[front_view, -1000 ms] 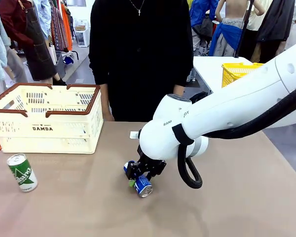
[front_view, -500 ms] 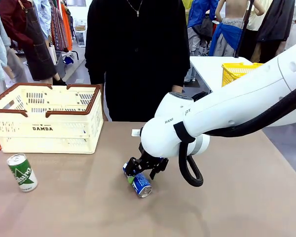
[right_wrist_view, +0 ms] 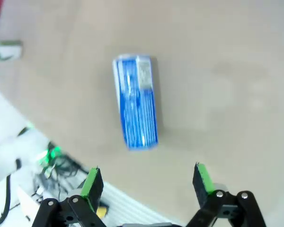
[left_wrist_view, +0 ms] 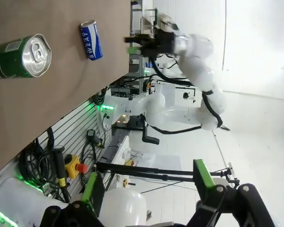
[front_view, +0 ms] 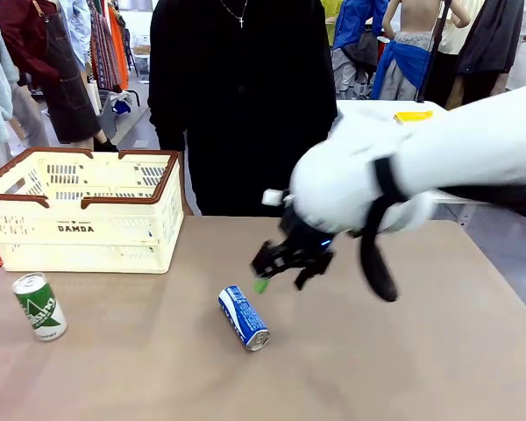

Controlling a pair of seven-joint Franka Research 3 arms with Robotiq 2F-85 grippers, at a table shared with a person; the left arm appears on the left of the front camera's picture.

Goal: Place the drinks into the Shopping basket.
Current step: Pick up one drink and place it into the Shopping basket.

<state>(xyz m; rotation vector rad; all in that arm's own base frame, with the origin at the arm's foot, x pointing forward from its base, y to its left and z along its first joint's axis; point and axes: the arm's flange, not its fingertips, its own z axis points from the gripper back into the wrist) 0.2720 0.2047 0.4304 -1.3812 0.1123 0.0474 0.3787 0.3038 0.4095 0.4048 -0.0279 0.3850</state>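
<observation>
Beneath spread right end effector (right_wrist_view: 146, 179), blue can (front_view: 244, 317) flat, left wrist view reads SWEAT

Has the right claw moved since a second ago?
Yes. The right claw has let go, risen and drawn rightward off the blue can, farther from the Shopping basket.

Right arm (front_view: 456, 145): glossy white rounded shell, black strap (front_view: 387, 180), looped black cable (front_view: 373, 263). Right gripper (front_view: 282, 279): black, green pads (front_view: 261, 285).

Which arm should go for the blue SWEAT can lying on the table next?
Right. The right end effector, open, hovers close by the blue SWEAT can, which lies straight ahead in its wrist view. The left end effector has the green can nearer.
</observation>
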